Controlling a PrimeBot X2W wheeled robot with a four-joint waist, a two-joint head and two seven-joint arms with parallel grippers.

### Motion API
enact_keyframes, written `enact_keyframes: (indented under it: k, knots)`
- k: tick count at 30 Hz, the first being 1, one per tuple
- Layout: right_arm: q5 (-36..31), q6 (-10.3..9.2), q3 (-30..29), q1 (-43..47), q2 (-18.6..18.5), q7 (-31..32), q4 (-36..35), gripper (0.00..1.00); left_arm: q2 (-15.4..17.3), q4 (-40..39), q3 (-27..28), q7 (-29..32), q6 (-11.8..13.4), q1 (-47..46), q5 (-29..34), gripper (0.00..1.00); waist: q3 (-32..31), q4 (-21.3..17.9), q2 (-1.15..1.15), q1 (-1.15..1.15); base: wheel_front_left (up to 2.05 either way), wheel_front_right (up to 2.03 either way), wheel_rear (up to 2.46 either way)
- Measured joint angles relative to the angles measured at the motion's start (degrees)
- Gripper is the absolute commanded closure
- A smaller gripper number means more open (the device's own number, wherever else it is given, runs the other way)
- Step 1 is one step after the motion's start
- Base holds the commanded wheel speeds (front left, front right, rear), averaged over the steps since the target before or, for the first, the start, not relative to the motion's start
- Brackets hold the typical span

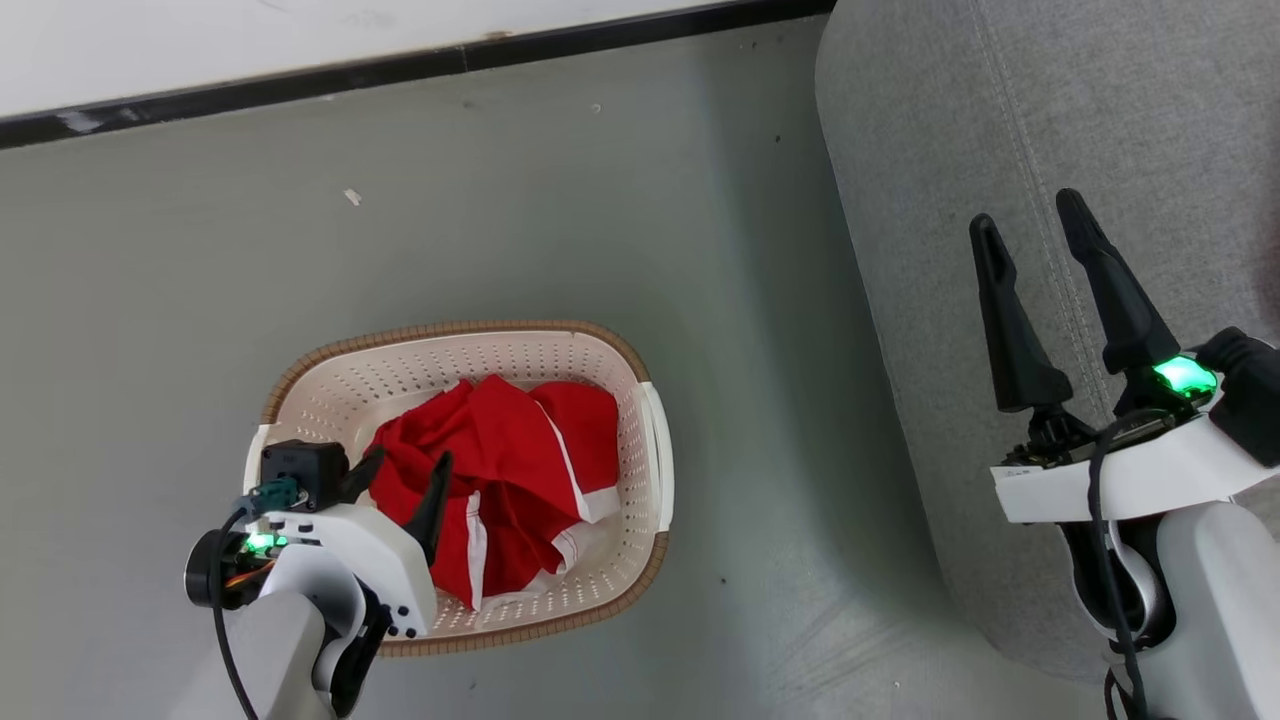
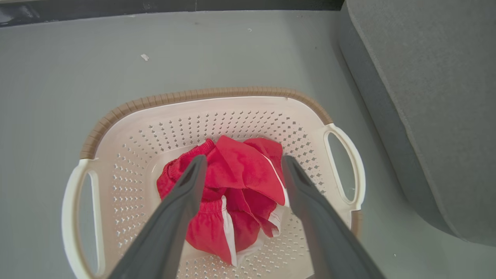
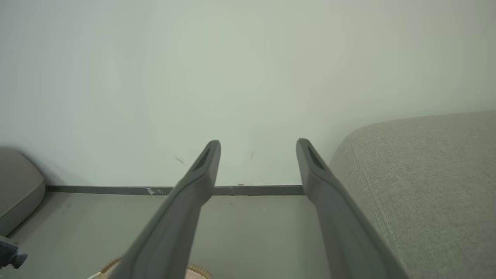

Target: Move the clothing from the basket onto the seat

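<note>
Floor [image 1: 560,200]: smooth grey-green, matt, with a few dark specks and one small white scrap [image 1: 352,197] toward 10 o'clock in the head view. Wall [image 1: 200,40]: plain pale, running along 11 to 12 o'clock and met at its foot by a dark baseboard [image 1: 400,70] with some scuffing at its 9 o'clock end. Sofa [image 1: 1050,120]: grey woven fabric with a rounded edge and a stitched seam, taking up the 1 to 4 o'clock side; it rests on the floor, well apart from the basket [image 1: 440,345]. The basket stands on the floor at about 7 o'clock, cream with perforated walls and a brown rim. The clothing [image 1: 500,460] lies crumpled inside it on the bottom, red with white stripes and trim. Left gripper [image 1: 412,458]: above the basket at its 8 o'clock side, fingers spread and released, not yet down at the heap or touching the fabric. Right gripper [image 1: 1028,210]: at 3 o'clock, above the sofa, fingers apart and holding nothing. The right wrist view has a second grey rounded cushion edge [image 3: 15,186] at 9 o'clock on the floor.
</note>
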Motion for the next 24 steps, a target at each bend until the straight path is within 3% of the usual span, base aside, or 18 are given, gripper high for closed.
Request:
enact_keyframes:
  k: [24]
  knots:
    - [-0.36, 0.0, 1.57, -5.78, 2.05, -0.01, -1.53, 0.0, 0.25, 11.6, 0.37, 4.49, -1.78, -10.81, -0.56, 0.0, 11.45, -5.51, 0.0, 0.0, 0.0, 0.0, 0.0]
